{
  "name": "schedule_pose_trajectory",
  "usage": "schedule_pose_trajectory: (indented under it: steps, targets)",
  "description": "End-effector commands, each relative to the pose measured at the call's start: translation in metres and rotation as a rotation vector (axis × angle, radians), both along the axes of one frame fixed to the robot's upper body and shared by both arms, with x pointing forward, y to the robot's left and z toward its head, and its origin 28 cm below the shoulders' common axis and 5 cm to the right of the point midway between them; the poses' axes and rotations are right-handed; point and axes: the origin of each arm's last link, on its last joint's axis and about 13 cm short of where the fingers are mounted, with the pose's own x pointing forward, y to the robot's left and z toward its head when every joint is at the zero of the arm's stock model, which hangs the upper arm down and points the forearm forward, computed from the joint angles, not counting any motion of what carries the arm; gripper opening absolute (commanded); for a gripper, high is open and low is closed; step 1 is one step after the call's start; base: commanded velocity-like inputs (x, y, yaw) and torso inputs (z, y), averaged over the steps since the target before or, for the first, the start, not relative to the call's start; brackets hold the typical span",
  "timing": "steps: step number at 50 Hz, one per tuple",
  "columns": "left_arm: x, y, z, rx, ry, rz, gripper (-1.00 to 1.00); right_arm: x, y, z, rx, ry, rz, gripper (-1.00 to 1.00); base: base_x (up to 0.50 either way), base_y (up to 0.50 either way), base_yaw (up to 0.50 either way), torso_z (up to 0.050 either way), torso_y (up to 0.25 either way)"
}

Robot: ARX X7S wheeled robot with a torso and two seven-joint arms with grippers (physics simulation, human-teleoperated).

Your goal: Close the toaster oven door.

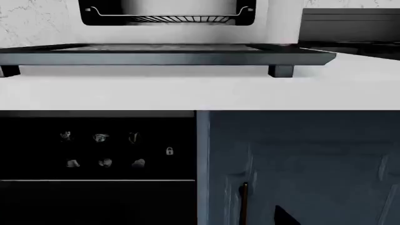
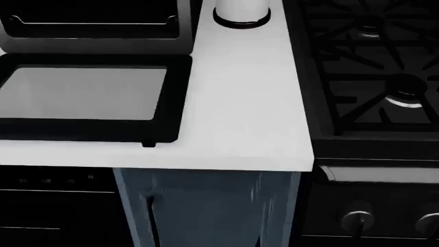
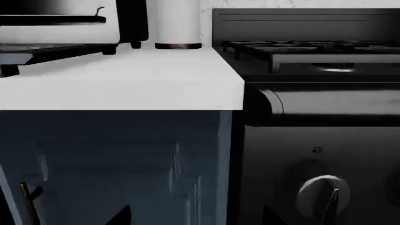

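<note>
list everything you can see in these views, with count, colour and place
toaster oven: 1, black, at the back of the counter, left
toaster oven door: 1, black frame with glass, folded down flat and open over the counter
wire rack: 1, silver, inside the oven
counter: 1, white, between oven and stove
canister: 1, white with dark base, back of the counter
stove: 1, black, with grates and knobs, right of the counter
cabinet door: 1, blue, below the counter
dishwasher panel: 1, black, below the oven
grippers: none clearly in view
</note>
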Motion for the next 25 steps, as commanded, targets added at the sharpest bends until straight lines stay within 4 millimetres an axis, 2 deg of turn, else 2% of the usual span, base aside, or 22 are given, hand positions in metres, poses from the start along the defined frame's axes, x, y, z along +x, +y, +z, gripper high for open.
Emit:
schedule_pose_trajectory:
  steps: [1,15,25]
  targets:
    - [-0.0004,0.0001,0.0008,0.000,0.000,0.000,1.00,-0.0002,0.0003,0.0004,0.000,0.000,0.000,1.00,0.00,0.00,0.00,0.000,0.000]
    - [-0.0027,-0.0009,0.0044,-0.052,-0.022,-0.062,1.00,-0.0005,0.0024,0.0001,0.004,-0.008,0.006,1.00,0.00,0.00,0.00,0.000,0.000]
    - [-0.0015,-0.0021,0.0068,-0.038,-0.007,-0.050,1.00,-0.0017,0.0023,0.0061,0.006,-0.029,0.006,1.00,0.00,0.00,0.00,0.050,0.000]
